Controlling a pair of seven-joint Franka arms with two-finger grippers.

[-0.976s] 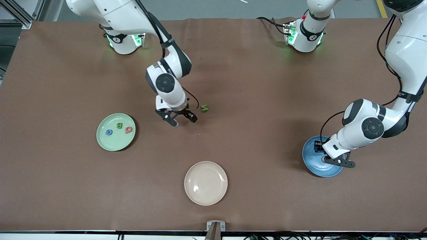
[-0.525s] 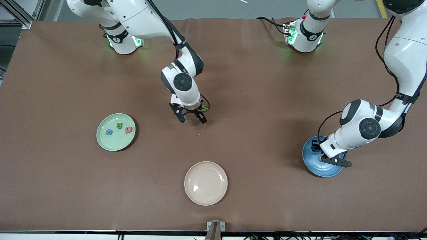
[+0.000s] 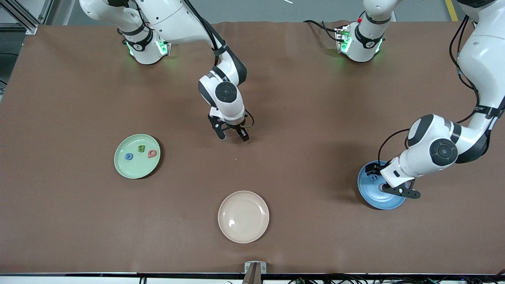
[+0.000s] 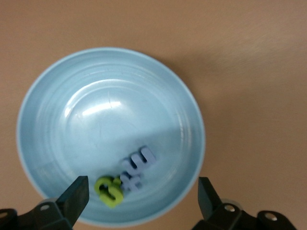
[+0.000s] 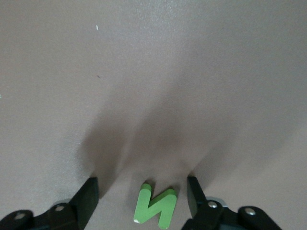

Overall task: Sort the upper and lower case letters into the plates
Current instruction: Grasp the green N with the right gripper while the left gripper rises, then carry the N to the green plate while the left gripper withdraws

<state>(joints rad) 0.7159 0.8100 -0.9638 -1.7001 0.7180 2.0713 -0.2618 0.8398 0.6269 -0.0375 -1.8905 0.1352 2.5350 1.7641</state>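
My right gripper [image 3: 233,136] is open, low over the table's middle. In the right wrist view its fingers [image 5: 89,194] straddle a green letter N [image 5: 156,207] lying flat on the brown table; the gripper hides this letter in the front view. My left gripper [image 3: 397,191] is open and empty over the blue plate [image 3: 366,182]. In the left wrist view the blue plate [image 4: 72,110] holds a yellow-green letter [image 4: 109,190] and pale blue letters [image 4: 139,165]. The pale green plate [image 3: 126,169] holds a green letter [image 3: 140,148], a blue letter [image 3: 128,156] and a red letter [image 3: 152,154].
A beige plate [image 3: 243,216] lies empty near the front edge, nearer the camera than my right gripper. Both arm bases [image 3: 144,49] stand along the edge farthest from the camera. A small bracket [image 3: 255,268] sits at the front edge.
My right gripper has moved toward the left arm's end, over the green N, which it now hides in the front view. My left gripper stays over the blue plate.
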